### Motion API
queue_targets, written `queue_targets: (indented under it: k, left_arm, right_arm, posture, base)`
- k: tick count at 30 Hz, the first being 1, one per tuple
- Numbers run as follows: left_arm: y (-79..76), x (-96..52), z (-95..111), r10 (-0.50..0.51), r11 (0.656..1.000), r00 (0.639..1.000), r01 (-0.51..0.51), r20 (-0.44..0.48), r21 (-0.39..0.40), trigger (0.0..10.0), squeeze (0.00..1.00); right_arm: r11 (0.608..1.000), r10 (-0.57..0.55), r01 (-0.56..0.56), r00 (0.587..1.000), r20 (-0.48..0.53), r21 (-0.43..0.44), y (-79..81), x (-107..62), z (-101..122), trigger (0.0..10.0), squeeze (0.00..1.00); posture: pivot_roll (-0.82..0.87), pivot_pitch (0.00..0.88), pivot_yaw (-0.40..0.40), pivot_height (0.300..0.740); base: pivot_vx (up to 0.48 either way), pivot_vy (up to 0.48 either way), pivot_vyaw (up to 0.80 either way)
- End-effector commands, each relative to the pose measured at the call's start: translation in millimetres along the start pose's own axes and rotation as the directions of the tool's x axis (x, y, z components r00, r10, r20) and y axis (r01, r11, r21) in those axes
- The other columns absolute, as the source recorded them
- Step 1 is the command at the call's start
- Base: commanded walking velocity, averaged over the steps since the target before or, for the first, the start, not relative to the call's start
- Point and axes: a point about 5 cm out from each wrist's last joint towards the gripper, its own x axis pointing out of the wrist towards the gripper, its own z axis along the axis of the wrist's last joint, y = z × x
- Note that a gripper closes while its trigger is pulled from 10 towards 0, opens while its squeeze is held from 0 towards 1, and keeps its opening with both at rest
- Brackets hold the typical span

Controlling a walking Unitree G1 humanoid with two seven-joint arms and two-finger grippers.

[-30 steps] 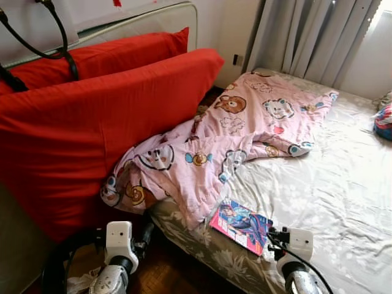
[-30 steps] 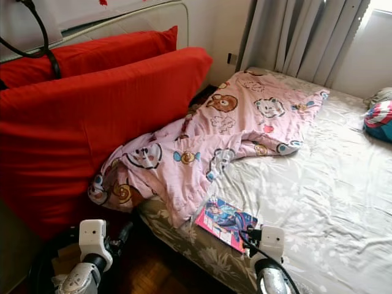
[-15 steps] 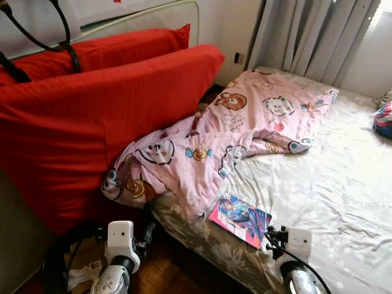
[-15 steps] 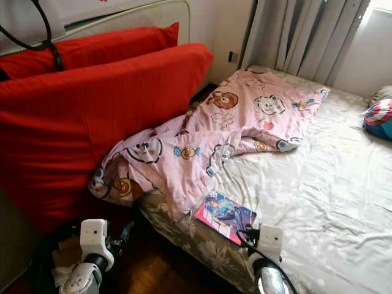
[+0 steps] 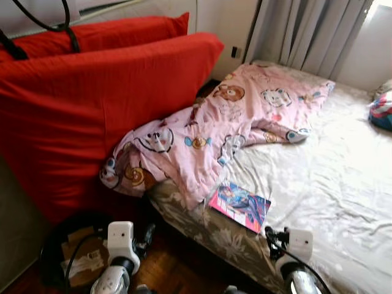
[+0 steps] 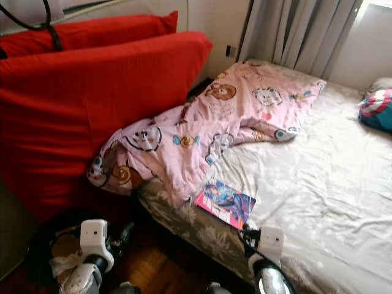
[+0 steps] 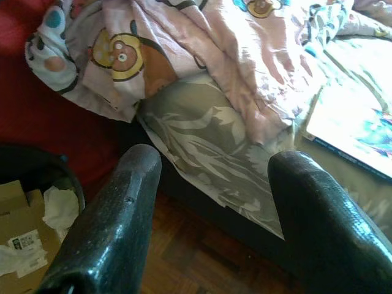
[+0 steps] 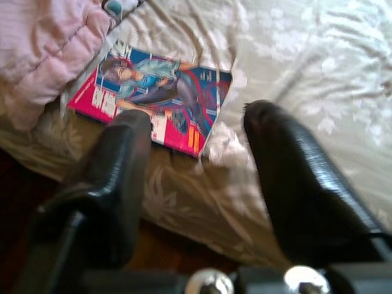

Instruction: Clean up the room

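Note:
A pink cartoon-print blanket point(image 5: 226, 122) lies crumpled across the bed point(image 5: 343, 184), one end hanging off the near corner. A colourful magazine point(image 5: 241, 205) lies flat by the bed's near edge, also in the right wrist view as the magazine point(image 8: 162, 101). My right gripper point(image 8: 193, 131) is open, hovering just short of the magazine over the mattress edge. My left gripper point(image 7: 211, 168) is open and empty, low beside the bed corner, pointing at the hanging blanket point(image 7: 184, 49). Both wrists point(image 5: 120, 239) point(image 5: 299, 244) sit at the bottom of the eye views.
Two big red cushions point(image 5: 92, 98) lean against the wall on the left. A black bin point(image 5: 73, 257) with cardboard and paper stands on the wood floor at the lower left. Grey curtains point(image 5: 306, 30) hang behind the bed. A blue-red item point(image 5: 383, 110) lies at the far right.
The whole view has tilted down and shifted a little; the bin and floor show more. The magazine and blanket lie as before. Both grippers stay open.

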Motion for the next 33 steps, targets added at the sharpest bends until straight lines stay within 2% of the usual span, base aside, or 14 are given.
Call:
queue_targets:
  k: [1,2,3,4,6,33]
  left_arm:
    - [-1.9,-0.5,-0.7,-0.005,1.0,1.0,0.005,-0.007,-0.004,10.0,0.0]
    - [-2.0,-0.5,-0.5,-0.005,1.0,1.0,0.005,-0.006,-0.004,10.0,0.0]
    - [-2.1,-0.3,-0.2,-0.005,1.0,1.0,0.005,-0.005,-0.005,10.0,0.0]
    - [-2.1,-0.2,0.0,-0.006,1.0,1.0,0.006,-0.005,-0.005,10.0,0.0]
    - [-2.2,0.0,0.1,-0.006,1.0,1.0,0.006,-0.005,-0.004,10.0,0.0]
    - [-3.6,0.9,0.0,-0.015,1.0,1.0,0.015,-0.016,-0.006,10.0,0.0]
  right_arm:
    - [1.0,0.001,-0.001,1.0,0.008,0.004,-0.8,-0.2,2.6,10.0,1.0]
    - [1.0,0.002,-0.002,1.0,0.005,-0.003,-1.1,-0.1,2.3,10.0,1.0]
    - [1.0,0.001,-0.001,1.0,-0.001,-0.008,-1.9,0.4,1.7,10.0,0.62]
    - [1.0,-0.001,0.0,1.0,-0.004,-0.012,-2.5,0.7,1.3,10.0,0.62]
    - [1.0,-0.002,0.002,1.0,-0.012,-0.015,-3.6,1.1,0.2,10.0,0.0]
    - [1.0,0.005,-0.005,1.0,-0.008,-0.014,2.6,-1.0,-1.0,10.0,0.0]
  posture:
    - [-0.05,0.087,-0.078,0.66]
    - [-0.05,0.086,-0.077,0.66]
    - [-0.05,0.088,-0.077,0.66]
    - [-0.05,0.088,-0.077,0.66]
    - [-0.05,0.088,-0.076,0.66]
    - [-0.05,0.085,-0.073,0.66]
  base:
    - [0.0,0.0,0.0]
    - [0.0,0.0,0.0]
    - [0.0,0.0,0.0]
    - [0.0,0.0,0.0]
    - [0.0,0.0,0.0]
    - [0.0,0.0,0.0]
